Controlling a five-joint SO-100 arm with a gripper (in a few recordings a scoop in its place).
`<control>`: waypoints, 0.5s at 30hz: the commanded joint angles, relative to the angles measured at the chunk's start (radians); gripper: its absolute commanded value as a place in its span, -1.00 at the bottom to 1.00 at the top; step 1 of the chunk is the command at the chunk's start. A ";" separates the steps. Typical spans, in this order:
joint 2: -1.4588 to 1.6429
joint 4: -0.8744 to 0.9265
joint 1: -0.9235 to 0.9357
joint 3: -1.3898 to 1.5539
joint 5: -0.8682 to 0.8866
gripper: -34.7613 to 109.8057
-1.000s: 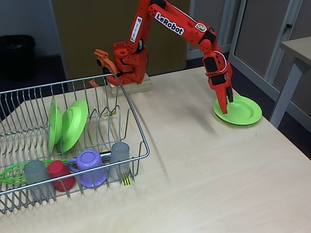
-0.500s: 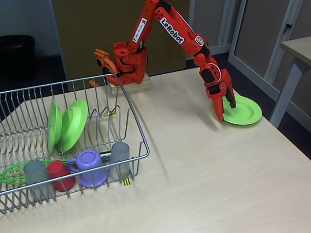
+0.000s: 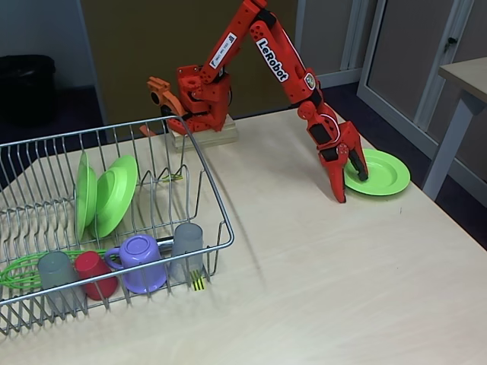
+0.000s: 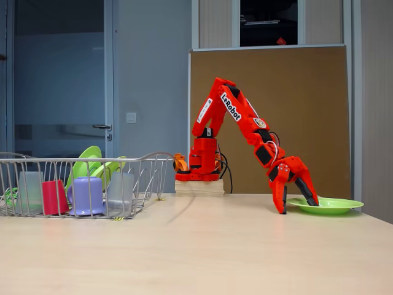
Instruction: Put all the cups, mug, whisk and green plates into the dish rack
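A: What differs from a second ago?

B: The orange arm has come down. The tool (image 3: 351, 188) then had its tips above the loose green plate (image 3: 380, 173); now it straddles that plate's left rim, spread apart, one finger on the worktop (image 3: 319, 274) outside the plate and the other over its inner edge. It grips nothing. The plate lies flat where it was.

A: And the room?

B: The worktop is pale wood grain. Behind the arm stands a brown board, with grey doors around it and another table's corner at the right in a fixed view.

A: The count?

B: Three green plates: the loose one, and two plates (image 3: 103, 194) leaning on edge among the prongs of the dish rack (image 3: 209, 190) at the left. Three cups stand along the rack's front: one grey cup (image 3: 55, 270), one red cup (image 3: 93, 270), another grey cup (image 3: 187, 242). One purple mug (image 3: 141, 260) sits between the red and the second grey. One whisk (image 3: 19, 272) lies at the rack's left front, its green wires showing.
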 commanded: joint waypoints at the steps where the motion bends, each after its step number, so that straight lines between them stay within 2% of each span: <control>1: -0.002 -0.031 -0.017 -0.015 0.029 0.04; 11: 0.011 -0.029 -0.028 0.002 0.023 -0.14; 15: -0.009 -0.052 -0.028 0.008 -0.002 -0.15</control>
